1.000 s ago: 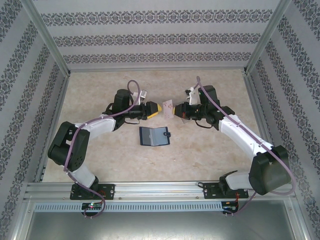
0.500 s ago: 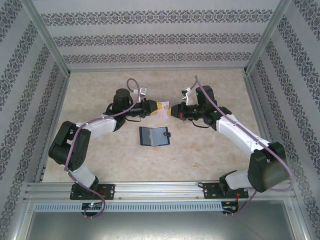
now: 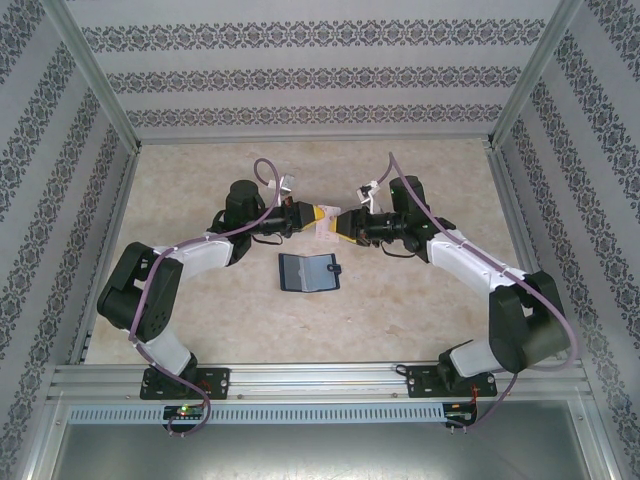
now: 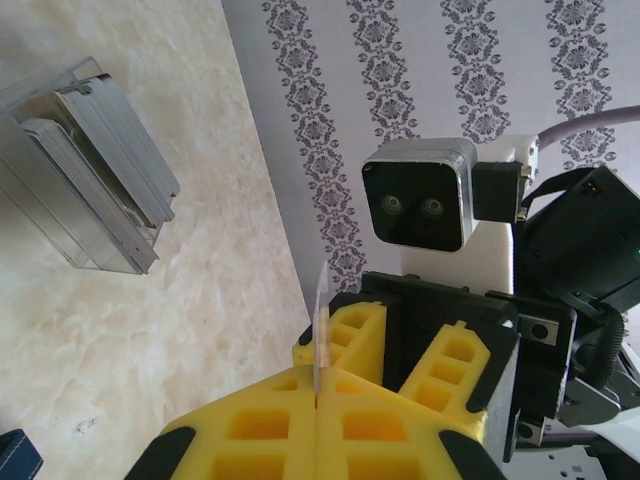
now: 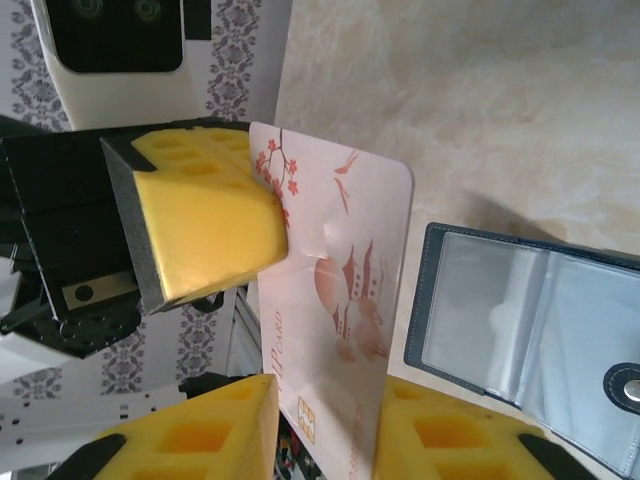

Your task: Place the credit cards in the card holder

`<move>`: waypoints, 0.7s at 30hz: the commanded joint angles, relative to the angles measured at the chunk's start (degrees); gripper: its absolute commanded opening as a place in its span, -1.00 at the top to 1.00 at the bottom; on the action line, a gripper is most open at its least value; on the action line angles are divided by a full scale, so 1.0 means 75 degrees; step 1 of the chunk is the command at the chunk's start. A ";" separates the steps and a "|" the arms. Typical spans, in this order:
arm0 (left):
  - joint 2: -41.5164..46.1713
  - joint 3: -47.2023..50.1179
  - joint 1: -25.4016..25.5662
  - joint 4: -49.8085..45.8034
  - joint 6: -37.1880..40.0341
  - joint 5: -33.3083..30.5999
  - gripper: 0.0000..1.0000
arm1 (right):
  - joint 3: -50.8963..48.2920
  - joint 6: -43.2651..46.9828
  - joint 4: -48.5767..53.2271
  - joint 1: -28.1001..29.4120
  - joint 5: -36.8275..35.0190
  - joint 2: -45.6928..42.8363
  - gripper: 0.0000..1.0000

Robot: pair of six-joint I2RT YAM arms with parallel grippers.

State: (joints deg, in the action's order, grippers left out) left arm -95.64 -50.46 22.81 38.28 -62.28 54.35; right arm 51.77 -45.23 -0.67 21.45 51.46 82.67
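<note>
A whitish credit card (image 5: 345, 290) with red drawings hangs in the air between the two arms (image 3: 327, 228). My left gripper (image 4: 316, 388) is shut on it; the card shows edge-on (image 4: 320, 325) in that view. My right gripper (image 5: 320, 440) is open, its yellow fingers parted on either side of the card's lower end. In the top view the left gripper (image 3: 312, 214) and the right gripper (image 3: 344, 222) meet tip to tip. The card holder (image 3: 307, 271), dark navy, lies open on the table below them, its clear pockets (image 5: 530, 320) facing up.
A clear slotted plastic case (image 4: 85, 165) with cards stands on the marble table beyond the left arm. Patterned walls and metal posts close in the table (image 3: 420, 300) on three sides.
The two grippers came together. The left one closed on the card's free end, and the right one's fingers then parted from it.
</note>
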 commanded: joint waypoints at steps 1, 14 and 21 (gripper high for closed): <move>0.0060 0.0007 0.0065 0.0311 -0.0091 0.0311 1.00 | -0.0072 -0.0115 -0.0702 -0.0081 0.0612 0.0017 0.47; 0.1099 0.0315 -0.0128 -0.4431 0.2232 -0.0904 0.02 | -0.0838 0.0814 -0.0246 -0.0139 0.0463 0.0597 1.00; 0.1607 0.0501 -0.0188 -0.7694 0.3788 -0.2955 0.01 | -0.0779 0.1539 0.0142 0.0224 0.0519 0.1840 1.00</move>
State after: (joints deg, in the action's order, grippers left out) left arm -83.83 -47.75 22.00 -4.32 -42.06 39.42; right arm 45.25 -37.65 -0.71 21.93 54.72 93.71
